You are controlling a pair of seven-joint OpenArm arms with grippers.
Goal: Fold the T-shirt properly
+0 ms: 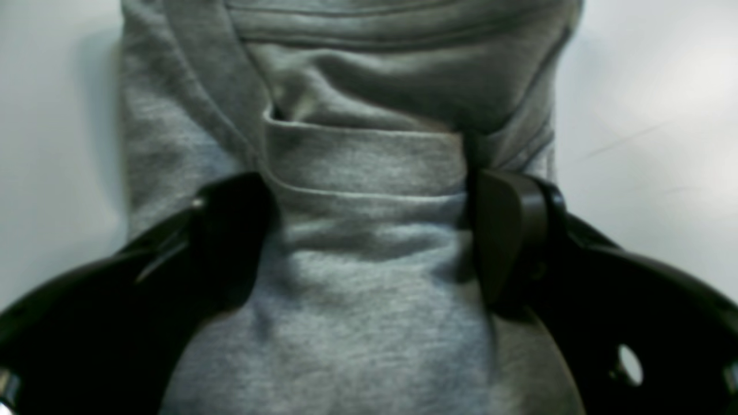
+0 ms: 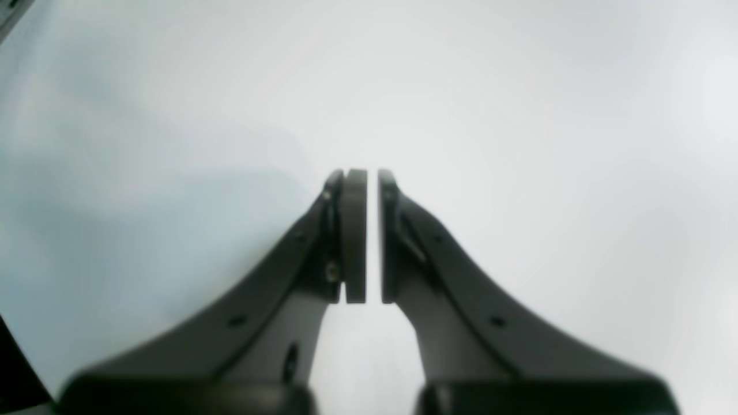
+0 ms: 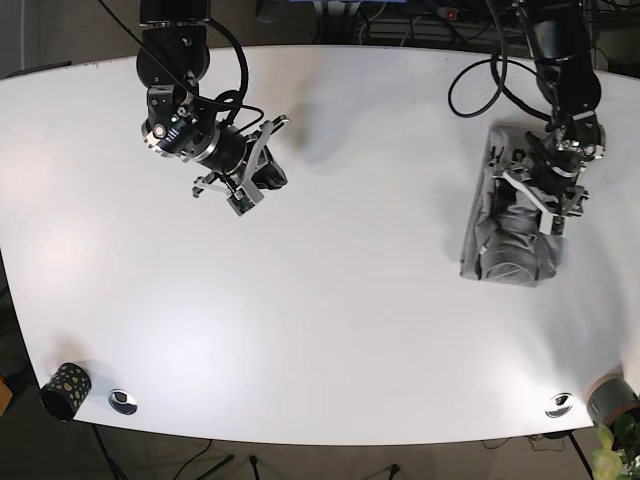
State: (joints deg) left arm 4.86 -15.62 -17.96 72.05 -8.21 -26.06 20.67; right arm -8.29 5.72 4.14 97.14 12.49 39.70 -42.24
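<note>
The grey T-shirt [image 3: 505,255] lies folded into a narrow bundle on the white table [image 3: 330,300], at the right in the base view. My left gripper [image 3: 537,198] sits on top of its upper half. In the left wrist view the T-shirt [image 1: 369,323] fills the middle, and my left gripper [image 1: 369,178] stands open with its black fingers [image 1: 507,230] wide apart and a ridge of cloth between them. My right gripper [image 3: 266,173] hovers over bare table at the upper left, far from the shirt. In the right wrist view my right gripper [image 2: 372,178] is shut, holding nothing.
A dark dotted cup [image 3: 65,390] and a small metal disc [image 3: 123,401] sit at the front left edge. Another disc [image 3: 559,404] and a grey pot [image 3: 610,400] with a plant are at the front right. Cables hang behind the table's far edge.
</note>
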